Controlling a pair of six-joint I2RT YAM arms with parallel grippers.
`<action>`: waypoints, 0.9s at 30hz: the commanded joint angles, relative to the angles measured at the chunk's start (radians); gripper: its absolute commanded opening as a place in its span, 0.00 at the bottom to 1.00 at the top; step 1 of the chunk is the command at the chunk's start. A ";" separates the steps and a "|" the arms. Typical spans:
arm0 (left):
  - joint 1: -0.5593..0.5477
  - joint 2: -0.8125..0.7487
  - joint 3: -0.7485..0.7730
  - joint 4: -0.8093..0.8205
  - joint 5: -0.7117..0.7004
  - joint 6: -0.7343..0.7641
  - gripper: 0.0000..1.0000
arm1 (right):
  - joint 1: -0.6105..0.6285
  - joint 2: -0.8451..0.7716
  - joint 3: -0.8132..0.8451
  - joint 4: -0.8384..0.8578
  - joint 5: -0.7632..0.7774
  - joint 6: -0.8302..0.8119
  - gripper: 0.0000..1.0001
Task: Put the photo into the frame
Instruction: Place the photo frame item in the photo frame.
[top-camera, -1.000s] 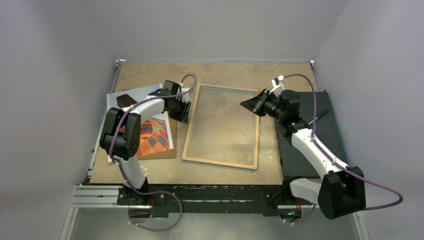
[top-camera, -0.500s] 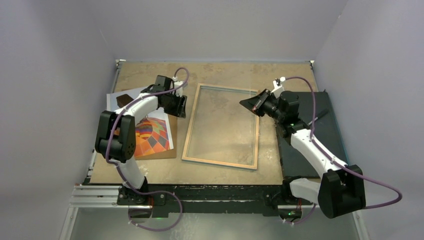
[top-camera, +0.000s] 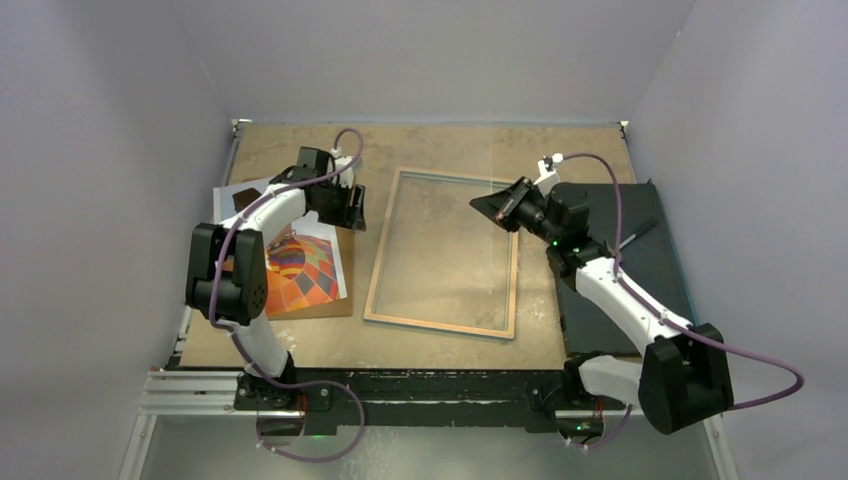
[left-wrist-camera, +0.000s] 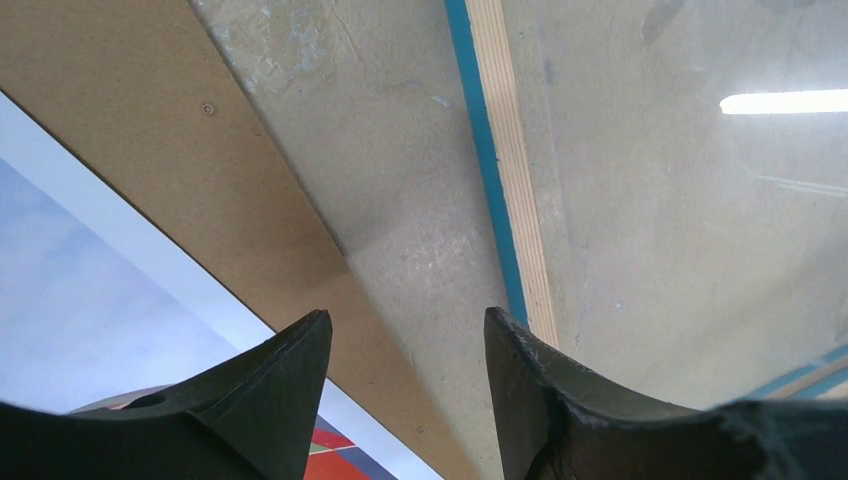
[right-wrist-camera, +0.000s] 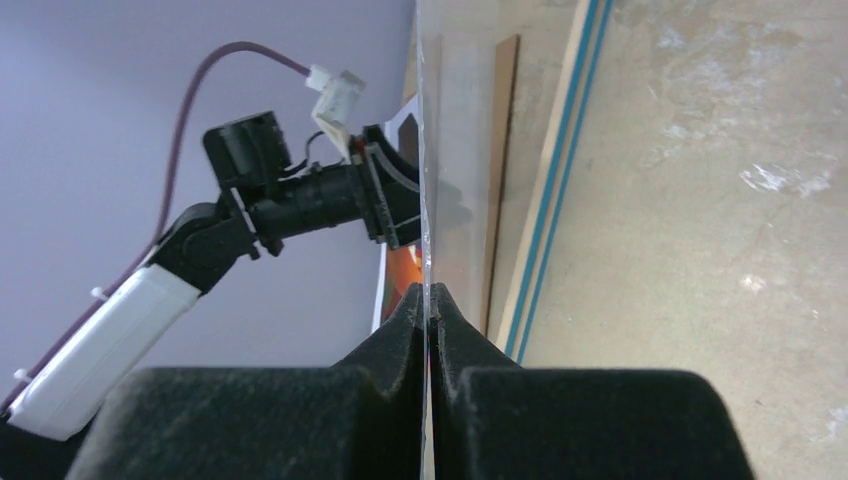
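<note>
Top external view: the photo (top-camera: 300, 270) is seen lying face up on the brown backing board (left-wrist-camera: 150, 130) at the left of the tabletop (top-camera: 430, 140), just beside the frame (top-camera: 440, 325), which lies flat at the centre with its wood-coloured rim upward. The left claw (top-camera: 348, 208) is held above the far right corner of the board. In the left wrist view its jaws are seen parted to a middling width with nothing between them, one finger over the photo's white border and the other toward the frame's blue-edged rim. The right claw (top-camera: 492, 207) is pressed closed on the edge of the clear pane (right-wrist-camera: 424, 150), which is seen edge-on in the right wrist view and appears tilted up from the frame. The step in hand is judged to be the pick-up of the photo. It would best be done with the left claw lowered at the print's free edge, so that the thin sheet alone is pinched and the board is left behind. The print should be lifted gently, since it is likely to bend, and the pane held steady so that the opening is not blocked
</note>
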 joint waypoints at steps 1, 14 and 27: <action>0.008 -0.049 0.010 0.006 0.026 0.002 0.55 | 0.002 0.027 -0.084 0.098 0.070 0.016 0.00; -0.009 -0.022 -0.058 0.047 0.010 0.044 0.45 | -0.002 0.066 -0.174 0.089 0.100 -0.018 0.00; -0.043 0.016 -0.127 0.080 0.046 0.062 0.31 | -0.010 0.073 -0.211 0.115 0.099 -0.013 0.00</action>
